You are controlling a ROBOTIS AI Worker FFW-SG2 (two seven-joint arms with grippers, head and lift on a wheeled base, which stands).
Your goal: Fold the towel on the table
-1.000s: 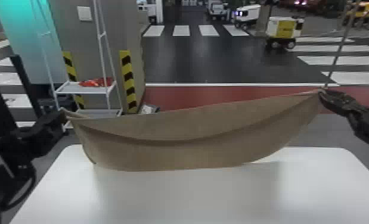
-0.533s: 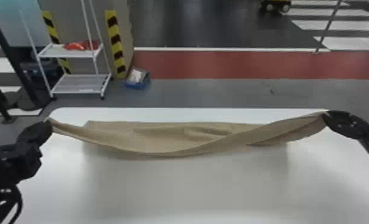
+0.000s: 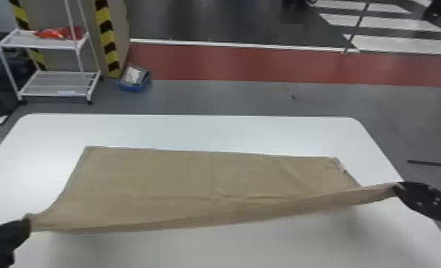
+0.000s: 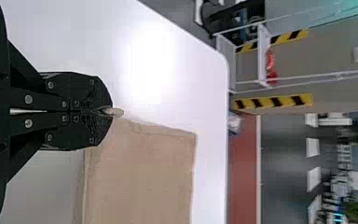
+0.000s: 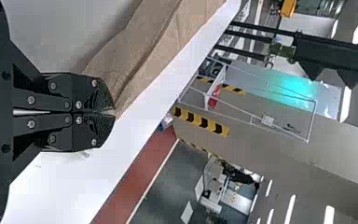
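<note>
So, the fold isn't there yet imo. The tan towel [image 3: 194, 178] is spread wide over the middle of the tabletop [image 3: 194, 132], its far side down flat and roughly in line with the far edge, with bare surface between. The near side is up off the surface, strung between both claws. Left claw [image 3: 29, 222] is closed on the near left corner, over toward the tabletop's left edge; right claw [image 3: 397, 189] is clamped on the near right corner, by the right edge. That raised side sags a bit, with a few soft wrinkles running in from it.

Done so far, as I read it: both corners caught, far part laid out pretty neatly. Can't tell if it's one layer or doubled, so no clue if a fold is baked in. Left to do, my guess: bring the near side over to the far one, let go, smooth it, then maybe fold again crossways. Slack in the middle could bunch up.

Labels: none I can read on the cloth. There's a small pale patch by its far right corner, maybe a tag, and a whitish strip on the rack's [image 3: 59, 83] lower shelf, too small to make out.
</note>
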